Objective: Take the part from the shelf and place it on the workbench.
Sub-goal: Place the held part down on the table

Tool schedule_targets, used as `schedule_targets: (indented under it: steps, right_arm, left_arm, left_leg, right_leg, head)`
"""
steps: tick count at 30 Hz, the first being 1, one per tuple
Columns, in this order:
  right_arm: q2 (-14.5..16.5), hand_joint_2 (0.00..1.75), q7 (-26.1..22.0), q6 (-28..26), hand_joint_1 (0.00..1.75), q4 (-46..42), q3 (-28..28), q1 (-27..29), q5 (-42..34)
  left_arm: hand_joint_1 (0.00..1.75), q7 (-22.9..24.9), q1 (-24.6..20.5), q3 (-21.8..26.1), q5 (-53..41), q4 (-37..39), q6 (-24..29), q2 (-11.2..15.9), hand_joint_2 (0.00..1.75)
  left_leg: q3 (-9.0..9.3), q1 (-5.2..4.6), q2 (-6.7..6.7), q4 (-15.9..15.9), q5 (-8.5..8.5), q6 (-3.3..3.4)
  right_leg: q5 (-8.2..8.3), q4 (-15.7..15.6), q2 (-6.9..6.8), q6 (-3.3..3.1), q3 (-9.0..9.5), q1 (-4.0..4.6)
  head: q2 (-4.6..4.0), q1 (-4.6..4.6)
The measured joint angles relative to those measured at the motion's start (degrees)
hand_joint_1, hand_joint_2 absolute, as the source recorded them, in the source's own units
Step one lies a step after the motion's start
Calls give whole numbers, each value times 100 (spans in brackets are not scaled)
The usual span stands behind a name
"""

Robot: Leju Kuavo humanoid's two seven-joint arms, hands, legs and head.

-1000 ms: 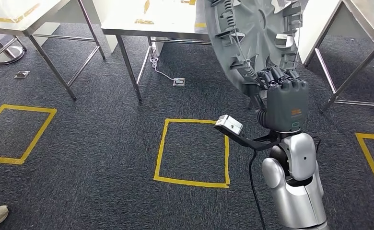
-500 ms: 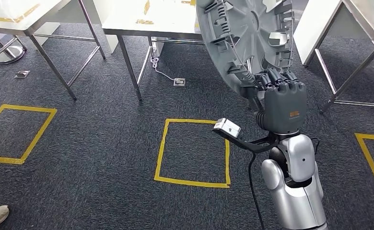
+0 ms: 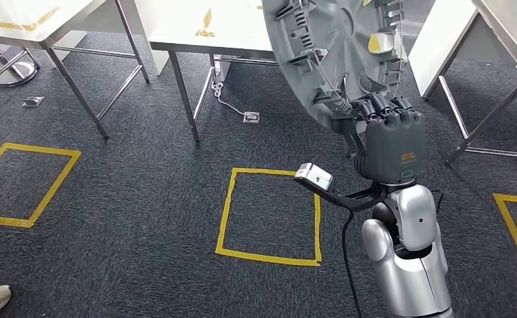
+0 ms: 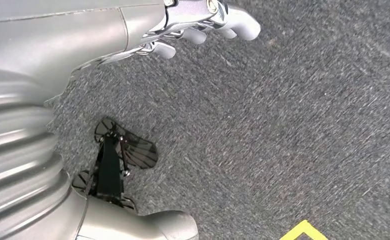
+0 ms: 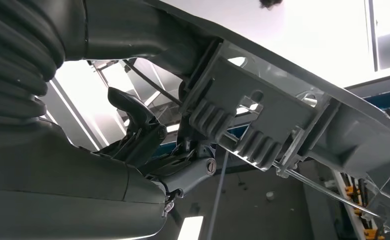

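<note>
Gripping grey part [image 3: 335, 53] at lower rim, right hand [image 3: 392, 136] fingers [image 3: 383, 106] curled; part rises above fingers.

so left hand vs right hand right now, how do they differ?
The right hand is raised and grips the rim of the large grey round plastic part; the left hand holds nothing. The right hand's fingers are curled over the part's edge; the left hand's fingers are loosely bent above the dark carpet. Both sit on silver arms.
</note>
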Motion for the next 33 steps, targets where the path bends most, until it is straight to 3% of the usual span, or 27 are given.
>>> schedule_targets:
  steps: [1,3,5,7,9,11,12,14,15,16,17,18,20,21,22,24,26,27,29,30,31,32,33]
  right_arm:
    - [0,175,-3,1,175,-1,-1,2,1]
    - [-1,175,-2,1,175,0,0,9,2]
    - [-1,175,2,-2,175,-2,1,24,3]
    - [-1,175,4,-8,175,-11,1,31,9]
    - [5,175,3,-15,175,-31,1,38,13]
    - [17,175,6,-22,175,-45,1,51,11]
    - [20,175,9,-26,175,-46,1,59,10]
    - [26,175,8,-27,175,-46,1,92,12]
    - [30,175,8,-28,175,-46,1,111,14]
    - [33,175,8,-28,175,-46,1,125,15]
    - [37,175,8,-29,175,-45,0,136,15]
    - [41,175,9,-31,175,-42,0,147,15]
    - [49,175,8,-36,175,-31,-1,171,17]
    - [58,175,7,-40,175,-30,-1,181,22]
    - [68,175,8,-48,175,-36,-1,184,26]
    - [82,175,11,-59,175,-57,-1,186,33]
    - [83,175,14,-63,175,-62,-1,201,33]
    - [83,175,14,-64,175,-60,-1,218,32]
    - [83,175,14,-72,175,-57,-1,254,33]
    - [83,175,15,-79,175,-57,-1,271,34]
    - [83,175,20,-88,175,-58,-1,285,35]
    - [83,175,26,-99,175,-58,-1,295,35]
    - [83,175,32,-109,175,-59,-1,302,35]
  left_arm:
    - [0,-1,3,0,0,0,-3,-7,175]
    - [0,-4,5,0,1,0,-6,-15,175]
    - [0,-10,2,0,2,-1,-6,-11,175]
    - [0,-14,-6,0,2,-3,-6,-8,175]
    - [0,-11,-29,0,2,-7,-6,-10,175]
    - [0,-2,-54,0,1,-4,-6,-18,175]
    - [0,3,-49,0,1,-1,-6,-21,175]
    - [0,16,-5,0,1,3,-1,-19,175]
    - [0,24,16,0,2,5,5,-13,175]
    - [0,30,30,0,2,8,14,-9,175]
    - [0,38,38,0,2,11,22,-4,175]
    - [0,48,45,0,2,17,30,2,175]
    - [0,64,70,0,1,31,39,15,175]
    - [0,69,82,0,1,37,44,21,175]
    - [0,72,86,0,-1,39,48,22,175]
    - [0,72,74,0,-13,33,54,15,175]
    - [0,69,60,0,-35,28,54,12,175]
    - [0,70,58,0,-43,28,54,13,175]
    - [0,74,59,0,-51,28,55,13,175]
    - [0,76,60,0,-51,28,55,13,175]
    - [0,77,62,0,-53,27,55,11,175]
    - [0,78,60,0,-55,27,55,11,175]
    - [0,78,57,0,-59,26,55,10,175]
  left_leg:
    - [64,15,-3,1,-51,-26]
    - [193,38,-3,8,-178,-95]
    - [275,38,5,-9,-302,-190]
    - [377,44,13,-10,-338,-297]
    - [315,70,-14,282,-216,-375]
    - [-139,88,-73,991,-81,-414]
    - [-442,87,-96,1371,-152,-424]
    - [-953,79,-110,1771,-620,-416]
    - [-1106,73,-111,1742,-852,-396]
    - [-1188,64,-113,1575,-953,-373]
    - [-1226,50,-115,1296,-842,-343]
    - [-1236,27,-119,942,-465,-301]
    - [-1219,-28,-156,334,534,-229]
    - [-1200,-48,-174,174,878,-198]
    - [-1167,-58,-186,111,996,-170]
    - [-1030,-42,-187,49,931,-95]
    - [-839,-20,-189,-35,837,-27]
    - [-747,-16,-192,-63,778,-7]
    - [-568,-16,-201,-86,634,10]
    - [-474,-16,-209,-85,556,10]
    - [-372,-16,-218,-80,473,6]
    - [-268,-16,-224,-72,389,-3]
    - [-185,-16,-229,-65,303,-19]
  right_leg:
    - [142,-211,-4,10,34,-12]
    - [603,-981,-54,25,279,-41]
    - [814,-1454,-106,-48,440,-19]
    - [721,-1506,-79,-191,517,17]
    - [635,-1525,-34,-305,672,11]
    - [512,-1549,-16,-383,856,6]
    - [435,-1557,-3,-406,951,7]
    - [261,-1571,49,-430,1165,10]
    - [167,-1576,81,-433,1289,10]
    - [71,-1580,109,-431,1418,9]
    - [-28,-1583,129,-422,1547,8]
    - [-125,-1590,143,-406,1653,5]
    - [-303,-1610,186,-346,1814,15]
    - [-355,-1633,210,-308,1879,19]
    - [-357,-1634,229,-266,1926,25]
    - [-174,-1383,218,-202,1844,30]
    - [27,-700,153,-184,1422,36]
    - [-35,-352,122,-181,1160,38]
    - [-521,-3,102,-149,737,40]
    - [-770,-22,100,-131,613,42]
    - [-864,-174,97,-119,552,41]
    - [-751,-436,90,-119,546,40]
    - [-412,-788,74,-129,579,39]
  head:
    - [0,1]
    - [0,5]
    - [0,9]
    - [0,7]
    - [0,-4]
    - [0,-26]
    - [0,-34]
    - [0,-39]
    - [0,-41]
    - [0,-45]
    - [0,-51]
    - [0,-59]
    - [0,-72]
    - [0,-79]
    - [0,-82]
    - [0,-84]
    - [0,-67]
    - [0,-60]
    - [0,-57]
    - [0,-57]
    - [0,-56]
    - [0,-56]
    - [0,-55]
